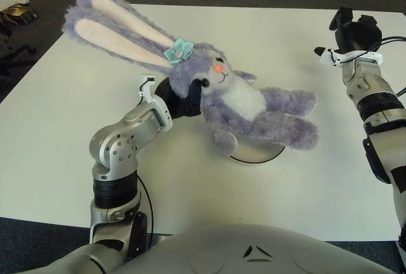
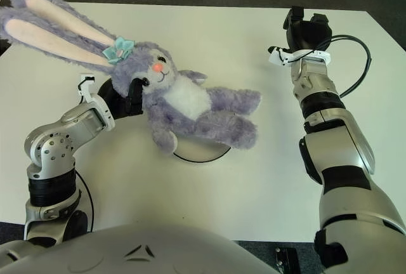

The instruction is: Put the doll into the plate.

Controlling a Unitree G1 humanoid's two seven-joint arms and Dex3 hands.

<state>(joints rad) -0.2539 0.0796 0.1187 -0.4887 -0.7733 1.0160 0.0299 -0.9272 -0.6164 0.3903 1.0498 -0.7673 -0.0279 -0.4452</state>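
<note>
A purple plush rabbit doll with long pink-lined ears and a teal bow lies stretched across the middle of the white table. My left hand is shut on the doll at its neck, behind the head. The doll's body and legs lie over a white plate, hiding most of it; only the near rim shows. In the right eye view the plate peeks out below the doll's legs. My right hand shows at the table's far right, away from the doll.
A cable loops beside my right forearm near the table's right edge. Dark carpet surrounds the table, with some clutter on the floor at far left.
</note>
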